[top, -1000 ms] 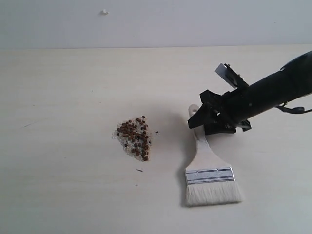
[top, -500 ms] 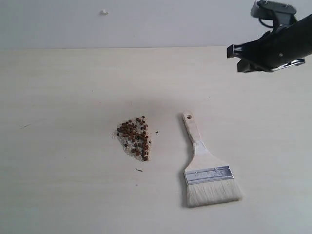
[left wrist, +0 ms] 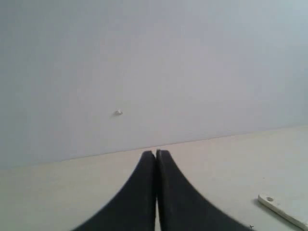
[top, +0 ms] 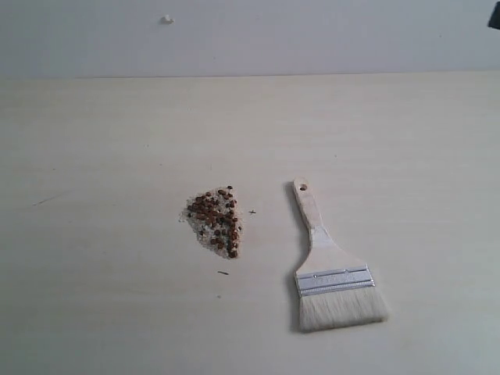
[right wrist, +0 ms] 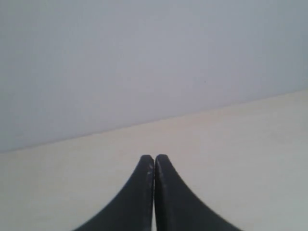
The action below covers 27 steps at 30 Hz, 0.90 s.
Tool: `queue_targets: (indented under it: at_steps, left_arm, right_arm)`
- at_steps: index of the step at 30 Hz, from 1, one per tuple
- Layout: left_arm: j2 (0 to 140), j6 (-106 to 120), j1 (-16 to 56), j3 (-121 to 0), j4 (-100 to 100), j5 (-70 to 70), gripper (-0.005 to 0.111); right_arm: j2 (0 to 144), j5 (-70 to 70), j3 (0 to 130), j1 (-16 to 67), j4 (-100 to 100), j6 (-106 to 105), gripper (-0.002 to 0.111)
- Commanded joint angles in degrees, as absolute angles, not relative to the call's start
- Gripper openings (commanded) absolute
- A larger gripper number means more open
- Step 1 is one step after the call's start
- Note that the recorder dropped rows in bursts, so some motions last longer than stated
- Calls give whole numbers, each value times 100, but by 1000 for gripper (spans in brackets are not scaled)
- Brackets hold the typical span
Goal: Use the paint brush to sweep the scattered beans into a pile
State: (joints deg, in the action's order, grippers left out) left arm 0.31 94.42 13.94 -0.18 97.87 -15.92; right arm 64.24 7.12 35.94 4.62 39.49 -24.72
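Observation:
The reddish-brown beans and pale grit lie as one dense pile (top: 216,222) near the middle of the pale table (top: 101,156). To its right the paint brush (top: 328,266) lies flat, handle hole toward the back, off-white bristles toward the front; nothing touches it. In the left wrist view the end of the brush handle (left wrist: 281,211) shows at the frame's edge. My left gripper (left wrist: 156,153) is shut and empty, high over the table. Also shut, with nothing in it, is my right gripper (right wrist: 154,157). Neither gripper shows in the exterior view, apart from a dark sliver at the top right corner.
A grey wall (top: 312,31) rises behind the table's far edge, with a small white speck (top: 166,19) on it. A short dark sliver (top: 223,273) lies just in front of the pile, and a tiny dark mark (top: 252,212) to its right.
My right arm let go of the brush handle, rose and drew back to the upper right, almost out of the exterior view. The brush stays flat on the table; the pile is unchanged.

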Motion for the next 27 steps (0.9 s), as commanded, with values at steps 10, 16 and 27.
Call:
queue_targets:
  at_steps: [10, 16, 27]
  left_arm:
    - [0, 9421, 1385, 0, 9813, -1576, 0]
    - [0, 9421, 1385, 0, 9813, -1576, 0]
    - [0, 9421, 1385, 0, 9813, -1576, 0]
  right_arm:
    - [4224, 882, 2955, 468, 4059, -2493, 0]
    - [3865, 882, 2955, 468, 4034, -2493, 0]
    - [1423, -566, 2955, 468, 3993, -3473, 0]
